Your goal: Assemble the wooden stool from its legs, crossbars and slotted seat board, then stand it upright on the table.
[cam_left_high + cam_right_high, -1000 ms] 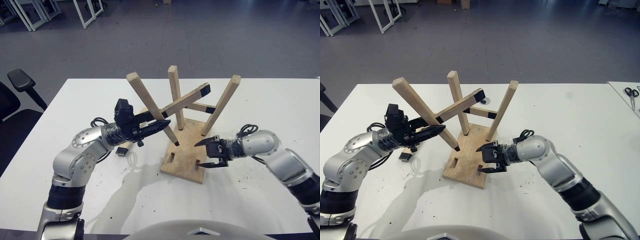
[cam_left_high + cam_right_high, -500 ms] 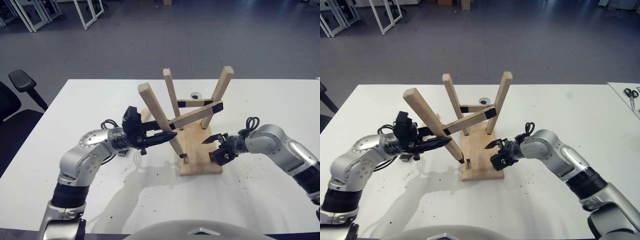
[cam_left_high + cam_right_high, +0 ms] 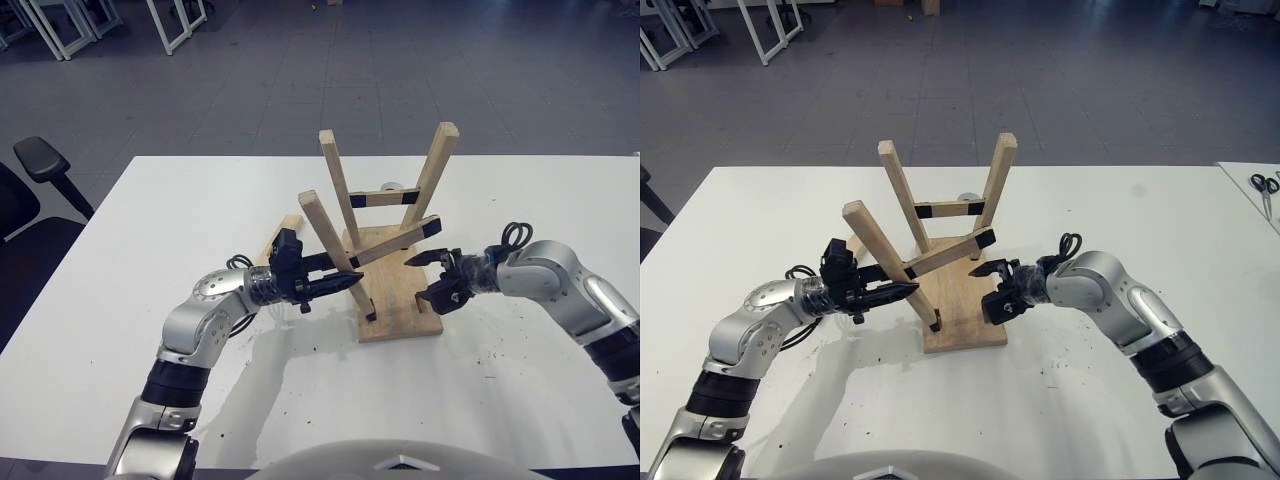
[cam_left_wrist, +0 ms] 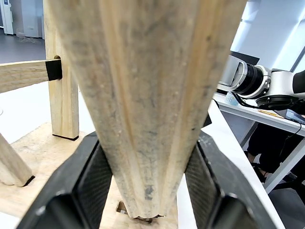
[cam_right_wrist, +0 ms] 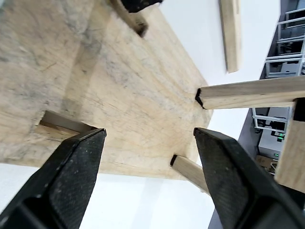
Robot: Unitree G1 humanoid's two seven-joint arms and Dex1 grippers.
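Observation:
The stool lies upside down on the white table, its slotted seat board [image 3: 402, 312] flat. Two legs [image 3: 336, 185] [image 3: 433, 170] stand in the board's far end, joined by a black-tipped crossbar [image 3: 382, 197]. My left gripper [image 3: 345, 282] is shut on a third leg [image 3: 330, 245], which leans with its foot at the board's near left slot; its fingers [image 4: 90, 186] clamp both sides. A second crossbar [image 3: 395, 240] runs from this leg towards the far right leg. My right gripper [image 3: 428, 279] is open at the board's right edge, beside an empty slot [image 5: 62, 125].
A loose wooden piece [image 3: 280, 232] lies on the table behind my left gripper. An office chair [image 3: 40, 160] stands off the table's left side. Scissors [image 3: 1265, 184] lie on a neighbouring table at the right. Dark specks dot the table in front of the board.
The board has turned and slid right. My left gripper moved right with the leg, bringing it down to the board. My right gripper shifted to the board's right edge.

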